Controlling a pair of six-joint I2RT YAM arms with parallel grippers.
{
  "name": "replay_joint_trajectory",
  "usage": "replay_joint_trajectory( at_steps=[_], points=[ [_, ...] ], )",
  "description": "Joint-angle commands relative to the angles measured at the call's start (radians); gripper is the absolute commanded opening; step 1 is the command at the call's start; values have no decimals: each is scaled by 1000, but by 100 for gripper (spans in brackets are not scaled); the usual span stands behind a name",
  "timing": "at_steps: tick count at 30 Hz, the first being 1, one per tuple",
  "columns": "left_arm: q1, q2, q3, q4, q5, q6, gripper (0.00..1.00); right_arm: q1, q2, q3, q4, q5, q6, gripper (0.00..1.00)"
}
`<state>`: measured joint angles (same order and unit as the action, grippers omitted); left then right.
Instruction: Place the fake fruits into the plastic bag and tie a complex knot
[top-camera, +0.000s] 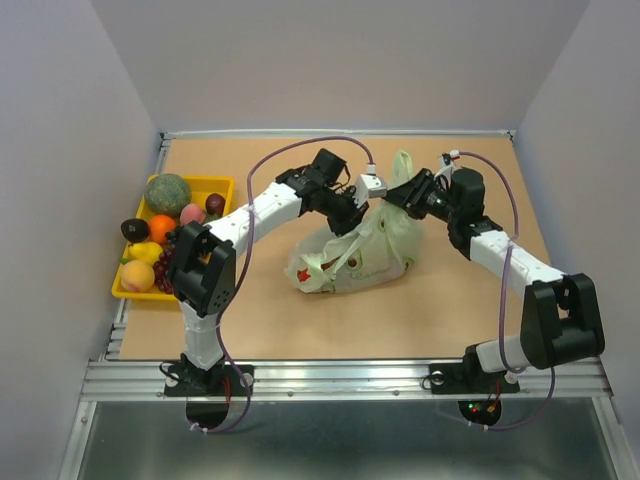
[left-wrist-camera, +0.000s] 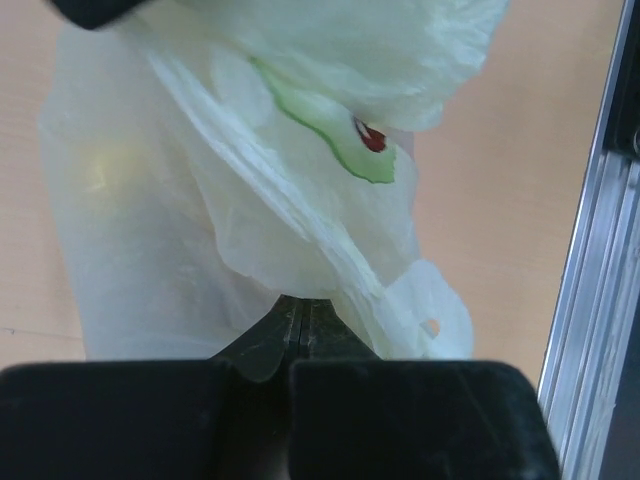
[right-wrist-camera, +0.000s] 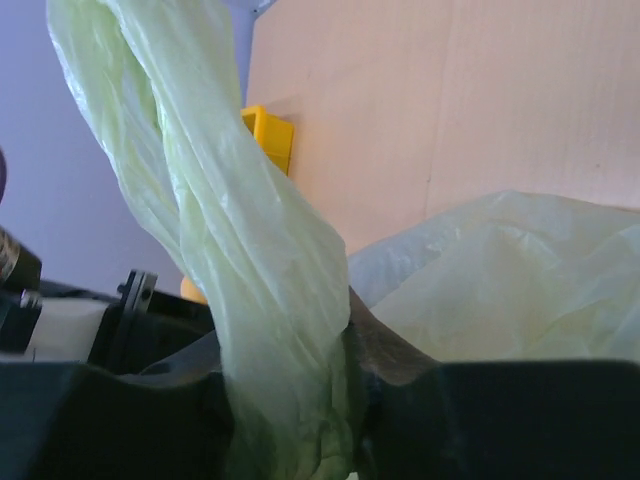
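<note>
The pale green plastic bag (top-camera: 355, 255) lies mid-table with something red (top-camera: 311, 272) showing through its left end. My left gripper (top-camera: 352, 222) is shut on the bag's upper edge; in the left wrist view the closed fingertips (left-wrist-camera: 298, 305) pinch the film and the bag (left-wrist-camera: 200, 230) hangs beyond them. My right gripper (top-camera: 398, 196) is closing on a twisted handle (right-wrist-camera: 220, 220) of the bag, which rises past the fingers (right-wrist-camera: 375, 345); its tip (top-camera: 403, 163) sticks up. No finished knot shows. Other fake fruits, a green melon (top-camera: 168, 190), an orange (top-camera: 161, 227) and a lemon (top-camera: 145, 252), lie at the left.
The fruits sit in a yellow tray (top-camera: 222, 184) at the table's left edge, also glimpsed in the right wrist view (right-wrist-camera: 268, 135). Grey walls enclose the table on three sides. A metal rail (left-wrist-camera: 590, 300) runs along the near edge.
</note>
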<state>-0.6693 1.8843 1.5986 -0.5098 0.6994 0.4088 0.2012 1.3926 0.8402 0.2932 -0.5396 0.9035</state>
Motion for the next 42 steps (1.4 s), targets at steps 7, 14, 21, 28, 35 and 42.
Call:
replay_joint_trajectory(
  at_steps=[7, 14, 21, 28, 35, 42],
  points=[
    [-30, -66, 0, -223, -103, 284, 0, -6, 26, 5, 37, 63, -29, 5],
    [85, -93, 206, -199, -71, 142, 42, -5, -4, -27, 31, 38, -55, 1],
    [59, -60, 373, -171, -33, -42, 64, -5, -20, -44, 34, 20, -67, 0],
    [-15, -40, 287, -150, -90, -62, 65, -3, -21, -41, 32, 18, -77, 1],
    [-102, -8, 200, -183, -179, 36, 40, -5, -10, -32, 26, 33, -78, 1],
    [-139, 24, 81, -161, -270, 130, 0, -3, 14, -29, 40, 30, -57, 13]
  ],
)
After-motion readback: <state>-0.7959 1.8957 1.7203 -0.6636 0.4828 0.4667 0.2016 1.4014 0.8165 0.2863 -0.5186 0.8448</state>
